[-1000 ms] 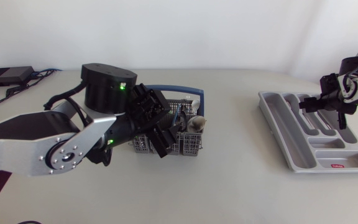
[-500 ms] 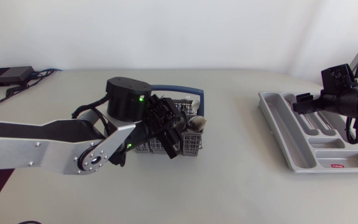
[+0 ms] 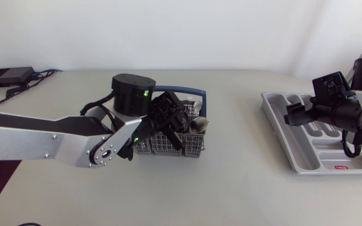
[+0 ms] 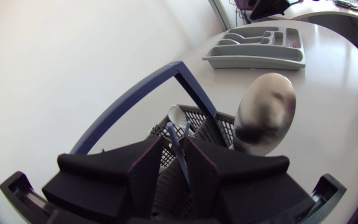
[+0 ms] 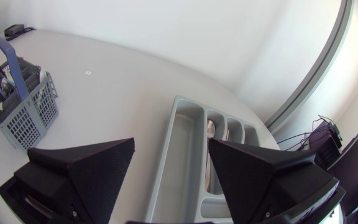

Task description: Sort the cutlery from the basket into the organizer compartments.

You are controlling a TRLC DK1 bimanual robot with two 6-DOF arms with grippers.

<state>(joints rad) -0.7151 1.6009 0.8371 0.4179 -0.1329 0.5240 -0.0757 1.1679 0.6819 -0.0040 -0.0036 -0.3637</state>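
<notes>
The grey mesh basket [image 3: 162,147] with its blue handle [image 4: 129,99] stands at mid-table. My left gripper [image 3: 173,125] is just above it. In the left wrist view its fingers [image 4: 145,171] stand close around a thin blue handle, with a narrow gap still showing on one side. A large spoon [image 3: 198,124] stands upright beside it, its bowl [image 4: 265,118] ahead of the gripper. The grey organizer [image 3: 280,119] lies at the right. My right gripper [image 3: 292,117] hovers open and empty over its left side, fingers [image 5: 86,168] spread wide above the long compartment [image 5: 188,143].
A black box [image 3: 6,76] with cables sits at the table's far left corner. Bare tabletop lies between the basket [image 5: 23,109] and the organizer [image 5: 179,109]. A pale utensil [image 5: 211,129] lies in one narrow compartment.
My left gripper's fingers have drawn together around the thin blue handle, and the arm has shifted slightly right. My right arm has moved left across the organizer.
</notes>
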